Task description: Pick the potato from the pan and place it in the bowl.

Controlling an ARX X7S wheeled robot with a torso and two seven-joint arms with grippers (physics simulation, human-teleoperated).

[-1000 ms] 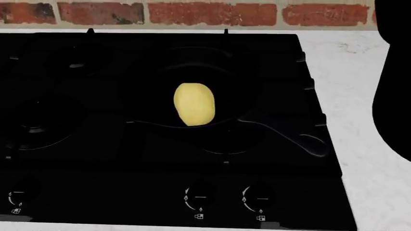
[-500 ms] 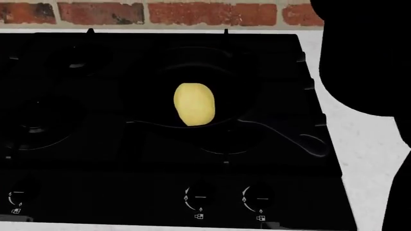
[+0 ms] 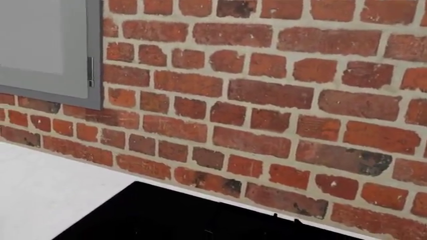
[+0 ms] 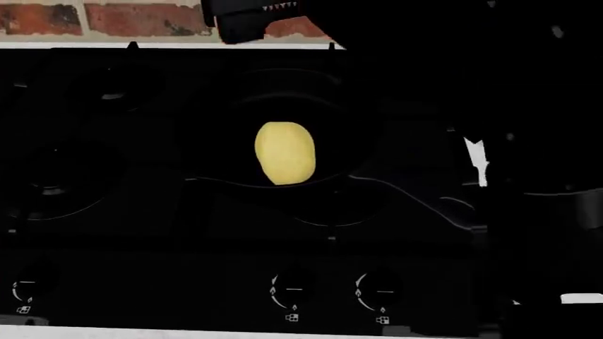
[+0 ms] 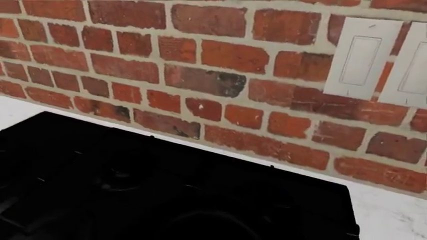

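Observation:
The pale-yellow potato (image 4: 284, 152) lies in the black pan (image 4: 226, 141) on the stove, near the middle of the head view. The pan's long handle (image 4: 443, 205) runs towards the front right. My right arm is a large black shape over the right side and top of that view. Its end (image 4: 250, 20) hangs above the stove's back edge, beyond the pan and apart from the potato. I cannot tell how its jaws stand. The right wrist view shows no fingers. The left gripper and the bowl are out of view.
The black stove (image 4: 94, 176) has burner grates on the left and knobs (image 4: 294, 288) along the front. A red brick wall (image 4: 141, 18) stands behind it, with white wall switches (image 5: 363, 57). A white counter (image 3: 47, 190) and a grey panel (image 3: 47, 45) show in the left wrist view.
My right arm has swept leftward from the right edge and now covers the right side and top of the head view. The potato and pan have not moved.

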